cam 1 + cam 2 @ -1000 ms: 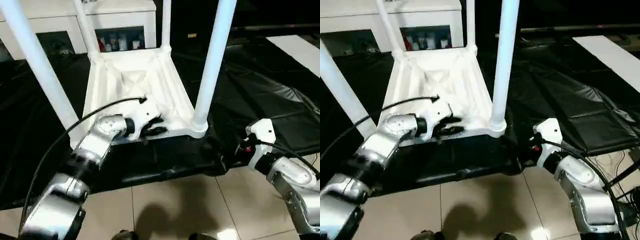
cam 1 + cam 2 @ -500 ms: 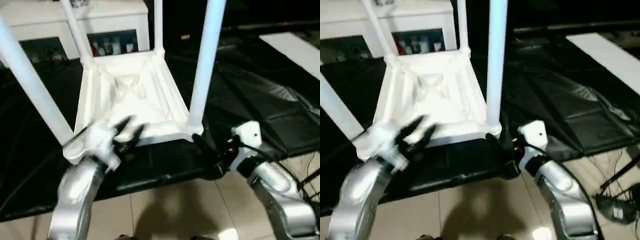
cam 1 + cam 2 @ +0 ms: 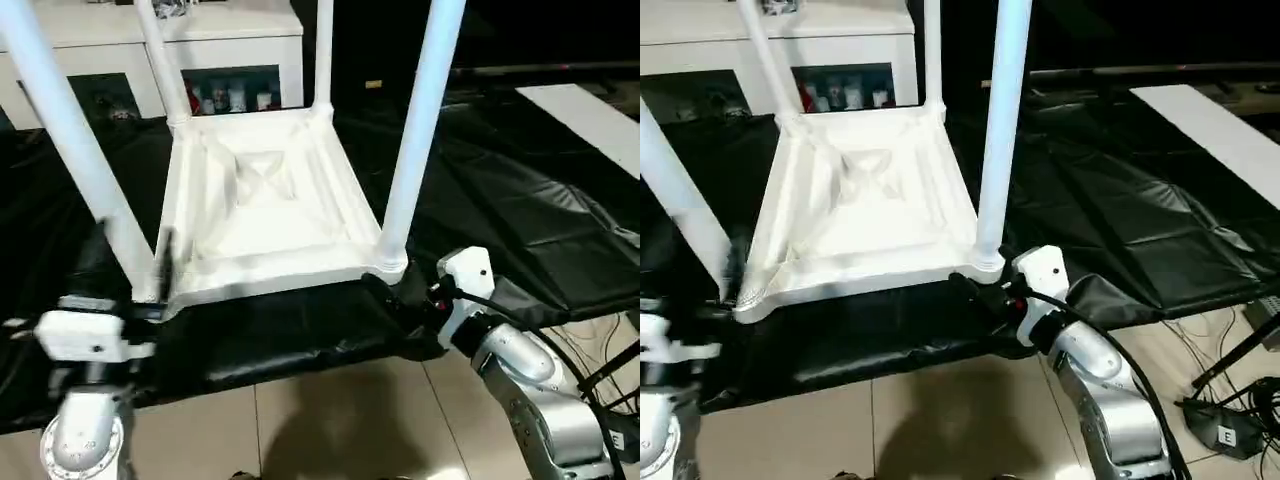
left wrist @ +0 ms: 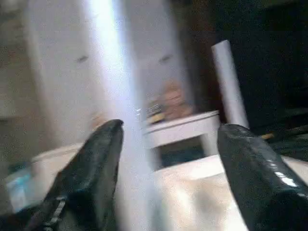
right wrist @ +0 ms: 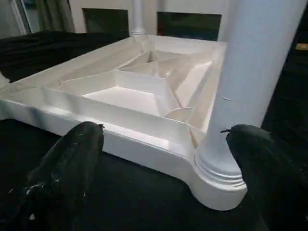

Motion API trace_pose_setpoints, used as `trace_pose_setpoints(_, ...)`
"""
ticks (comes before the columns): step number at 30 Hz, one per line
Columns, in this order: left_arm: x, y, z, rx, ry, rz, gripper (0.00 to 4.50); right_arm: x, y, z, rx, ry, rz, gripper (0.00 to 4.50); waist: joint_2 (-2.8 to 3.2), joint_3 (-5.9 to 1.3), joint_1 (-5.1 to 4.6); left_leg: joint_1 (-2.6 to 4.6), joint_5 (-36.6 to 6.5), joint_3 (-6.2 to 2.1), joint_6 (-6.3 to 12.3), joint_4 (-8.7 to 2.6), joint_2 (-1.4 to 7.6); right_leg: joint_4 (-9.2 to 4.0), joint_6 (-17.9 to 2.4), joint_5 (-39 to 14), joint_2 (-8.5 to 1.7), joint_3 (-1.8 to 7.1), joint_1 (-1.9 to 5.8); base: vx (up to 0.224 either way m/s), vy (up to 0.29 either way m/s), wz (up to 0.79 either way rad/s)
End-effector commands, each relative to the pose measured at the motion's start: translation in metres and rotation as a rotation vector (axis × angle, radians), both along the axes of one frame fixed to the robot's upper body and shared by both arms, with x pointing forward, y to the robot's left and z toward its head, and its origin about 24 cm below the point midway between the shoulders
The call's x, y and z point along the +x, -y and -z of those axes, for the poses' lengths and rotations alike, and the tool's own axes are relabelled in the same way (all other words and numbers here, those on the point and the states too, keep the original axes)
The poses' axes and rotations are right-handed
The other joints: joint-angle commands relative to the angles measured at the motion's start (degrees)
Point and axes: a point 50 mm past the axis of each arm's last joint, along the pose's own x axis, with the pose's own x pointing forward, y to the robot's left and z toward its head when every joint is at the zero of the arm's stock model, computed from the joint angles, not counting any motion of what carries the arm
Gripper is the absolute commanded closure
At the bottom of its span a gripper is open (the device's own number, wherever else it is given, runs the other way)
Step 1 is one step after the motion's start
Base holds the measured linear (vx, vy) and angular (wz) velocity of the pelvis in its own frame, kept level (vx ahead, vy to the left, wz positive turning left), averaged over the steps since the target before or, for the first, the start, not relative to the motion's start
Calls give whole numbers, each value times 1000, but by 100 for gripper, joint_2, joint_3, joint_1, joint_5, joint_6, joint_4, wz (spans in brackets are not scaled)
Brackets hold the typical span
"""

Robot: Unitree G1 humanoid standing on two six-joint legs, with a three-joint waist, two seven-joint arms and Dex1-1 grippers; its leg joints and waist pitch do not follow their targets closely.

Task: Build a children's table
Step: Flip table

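Since a second ago the left gripper [image 4: 166, 144] has pulled off the table top's near rim and swung out to the near-left leg [image 3: 75, 150] — its jaws stand wide, that leg rising between them. Upside down on the black sheet [image 3: 520, 200], the children's table [image 3: 265, 205] carries all four legs upright in its sockets. Low before the near-right corner, the right gripper [image 5: 163, 144] holds its jaws wide, empty, that corner's leg [image 3: 420, 120] just ahead. An "E" can be read on the black box on the floor.
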Motion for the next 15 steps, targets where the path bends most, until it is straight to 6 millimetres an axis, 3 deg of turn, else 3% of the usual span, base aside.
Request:
trace_pose_setpoints(1, 8, -9, 4, -28, -46, -54, 87, 2, -1, -2, -5, 19, -7, 0, 17, -208, -53, 294, -3581, -119, -137, -384, 30, -741, 164, -4118, -29, -113, -42, -60, 3, -1)
trace_pose_setpoints(2, 15, -9, 6, -45, -75, -27, 75, 3, -1, -2, -9, 20, -1, 0, 36, -202, -67, 308, -3673, -145, -135, -409, 48, -756, 136, -4057, -31, -163, -10, 0, 0, 0)
trace_pose_setpoints(3, 21, -8, 8, -59, -103, 3, 62, 4, 0, -1, -9, 20, 2, 0, 109, -188, -80, 246, -4039, -235, -172, -570, 128, -679, 20, -3600, -18, -251, 157, 0, 0, 0)
trace_pose_setpoints(4, 24, -7, 9, -62, -111, 12, 54, 4, 0, -1, -9, 20, 3, 0, 136, -166, -76, 264, -4279, -257, -199, -630, 163, -673, -50, -3437, 1, -285, 178, 0, 0, 0)
trace_pose_setpoints(5, 30, -1, 10, -87, -135, 69, 49, 5, 0, -1, -10, 19, 9, 0, 181, -139, -95, 230, -4765, -312, -259, -783, 251, -516, -171, -3009, 23, -343, 308, -64, 27, -7)
trace_pose_setpoints(6, 35, 4, 10, -86, -157, 112, 42, 6, 0, -1, -11, 17, 13, 0, 206, -93, -70, 156, -5082, -290, -306, -938, 308, -362, -263, -2786, 69, -383, 388, -64, 27, -7)
trace_pose_setpoints(7, 39, 11, 11, -88, -198, 157, 42, 7, 0, 0, -17, 16, 19, 0, 235, -134, 118, -72, -5401, -189, -335, -1226, 448, 402, -462, -1882, 46, -304, 662, -95, -2, 0)
trace_pose_setpoints(8, 43, 15, 13, -88, -228, 172, 17, 7, 0, 0, -21, 15, 25, 0, 85, -94, 329, -87, -5125, 27, -228, -1234, 418, 636, -329, -2147, 19, -6, 545, -37, -75, 17)
trace_pose_setpoints(9, 45, 17, 14, -85, -251, 175, 17, 8, 0, 0, -25, 16, 29, 0, -185, -91, 197, 725, -3910, 5, -295, 28, -27, -723, -83, -5122, -386, 139, -473, -37, -75, 17)
trace_pose_setpoints(10, 51, 17, 17, -103, -286, 152, 17, 9, 0, 0, -28, 15, 34, 0, -253, -123, 145, 789, -2929, -97, -143, 527, -128, -899, -63, -5904, -655, 224, -535, -11, -69, 2)
trace_pose_setpoints(11, 61, 17, 16, -113, -308, 109, 17, 10, -1, 0, -29, 13, 35, 0, -159, -86, 138, 372, -1617, -333, -49, 469, -112, -803, -174, -6181, -797, 295, -78, -19, 21, -24)
trace_pose_setpoints(12, 65, 16, 15, -121, -313, 87, 17, 10, -1, 0, -30, 12, 35, 0, -127, -93, 156, 262, -1746, -374, -143, 175, -21, -682, -194, -5794, -689, 187, 92, -19, 21, -24)
trace_pose_setpoints(13, 79, 11, 15, -151, -346, -14, 17, 11, -3, 0, -34, 11, 35, 0, -6, -143, 82, 204, -3206, -404, -457, -320, 83, -324, -247, -3820, -102, -104, 168, 0, 0, 0)
trace_pose_setpoints(14, 82, 9, 15, -163, -356, -52, 17, 12, -4, 0, -35, 11, 35, 0, 115, -127, 38, 370, -4019, -439, -441, -399, 106, -363, -399, -3184, -51, -157, 134, -91, -14, 4)
trace_pose_setpoints(15, 83, 9, 15, -166, -355, -54, 17, 12, -4, 0, -35, 11, 35, 0, 117, -129, -9, 395, -4199, -452, -378, -435, 113, -403, -439, -2969, -45, -223, 192, -91, -14, 4)
